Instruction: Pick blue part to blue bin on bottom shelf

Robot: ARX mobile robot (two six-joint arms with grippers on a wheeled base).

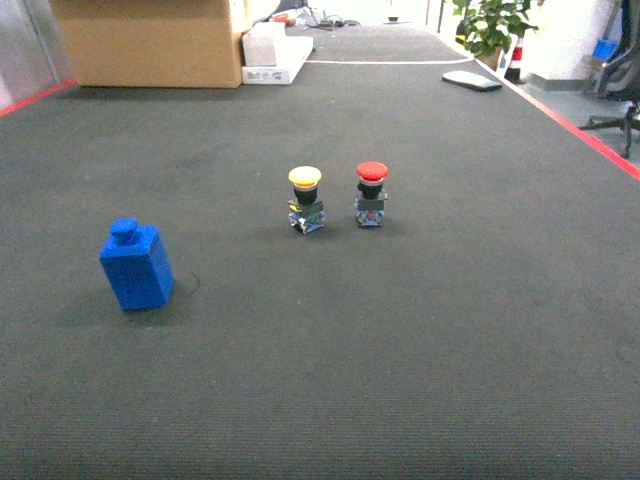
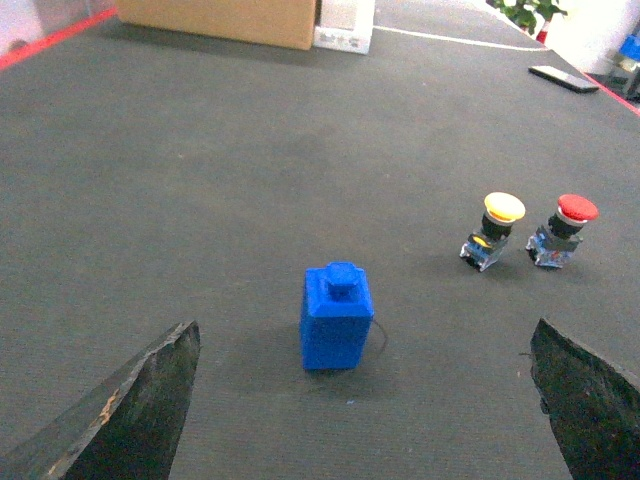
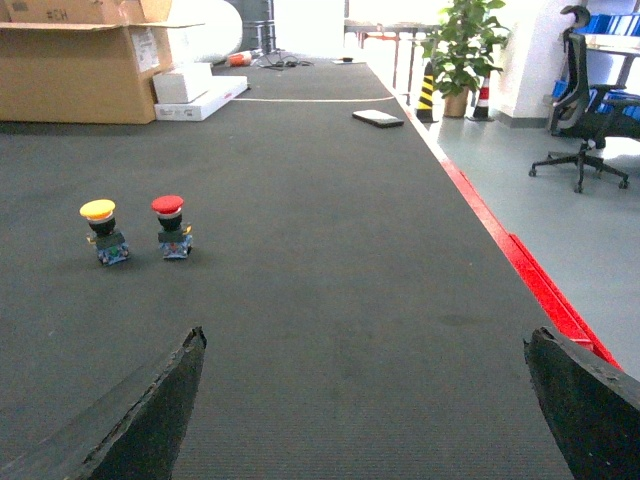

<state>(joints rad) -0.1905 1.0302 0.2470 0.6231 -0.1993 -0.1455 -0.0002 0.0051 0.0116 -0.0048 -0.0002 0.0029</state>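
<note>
a: head view is showing the dark carpet (image 1: 420, 350) filling most of the frame, with a cardboard box (image 1: 150, 40) sitting at the far left edge and a flat white box (image 1: 275, 55) just beside it. neither arm is appearing in this view.

b: where's the blue part sitting?

a: blue part (image 1: 136, 265) is standing upright on the carpet at the left, well apart from the two push buttons. left wrist view is looking straight at it (image 2: 336, 315), lying ahead of and between the wide-spread fingers (image 2: 135, 410) of the left gripper (image 2: 365, 420). nothing is touching it.

b: right side?

a: right gripper (image 3: 365, 415) is hanging with its fingers (image 3: 150, 410) spread apart too, gripping nothing, over bare carpet. yellow button (image 1: 305, 198) and red button (image 1: 371, 193) are standing side by side near the middle, close but not touching. blue bin and shelf are showing in the background of the right wrist view.
</note>
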